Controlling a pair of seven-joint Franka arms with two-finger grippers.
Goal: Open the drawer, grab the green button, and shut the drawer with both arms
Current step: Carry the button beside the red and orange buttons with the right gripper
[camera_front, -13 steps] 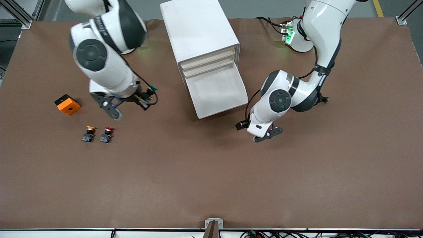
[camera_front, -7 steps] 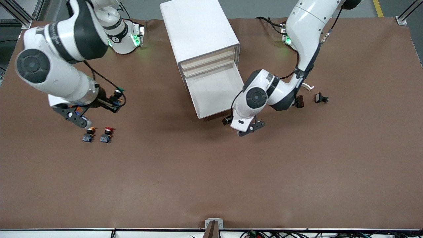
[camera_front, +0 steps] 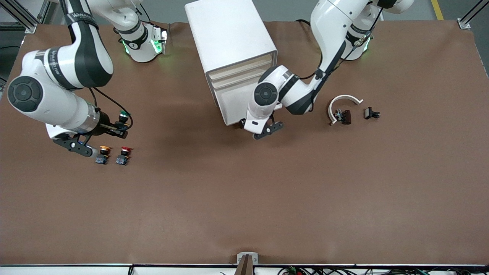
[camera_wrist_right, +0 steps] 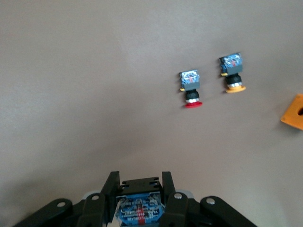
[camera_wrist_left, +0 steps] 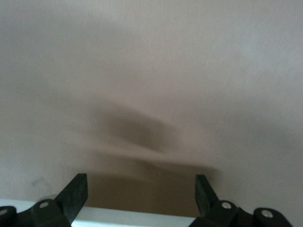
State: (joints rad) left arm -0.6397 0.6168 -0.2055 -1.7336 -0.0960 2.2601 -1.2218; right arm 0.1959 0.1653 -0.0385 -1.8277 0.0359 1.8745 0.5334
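Note:
The white cabinet (camera_front: 229, 34) stands at the table's middle, its bottom drawer (camera_front: 229, 103) partly out. My left gripper (camera_front: 268, 130) is open at the drawer's front, and the front's white edge (camera_wrist_left: 132, 217) lies between its fingers (camera_wrist_left: 75, 189). My left gripper (camera_wrist_left: 139, 184) holds nothing. Toward the right arm's end, my right gripper (camera_front: 85, 149) hangs high over the table, shut on the button (camera_wrist_right: 139, 201). Only the button's blue base and black body show between the fingers (camera_wrist_right: 112, 182) of my right gripper (camera_wrist_right: 139, 177); its green cap shows in the front view.
A yellow-capped button (camera_front: 103, 153) (camera_wrist_right: 233, 73) and a red-capped button (camera_front: 124, 153) (camera_wrist_right: 191, 90) lie beside my right gripper. An orange block (camera_wrist_right: 294, 112) lies near them. A white curved piece (camera_front: 342, 101) and small black parts (camera_front: 370, 113) lie toward the left arm's end.
My right arm swung away from the cabinet toward its own end, carrying the button. My left gripper moved to the drawer's front, and the drawer now sticks out less.

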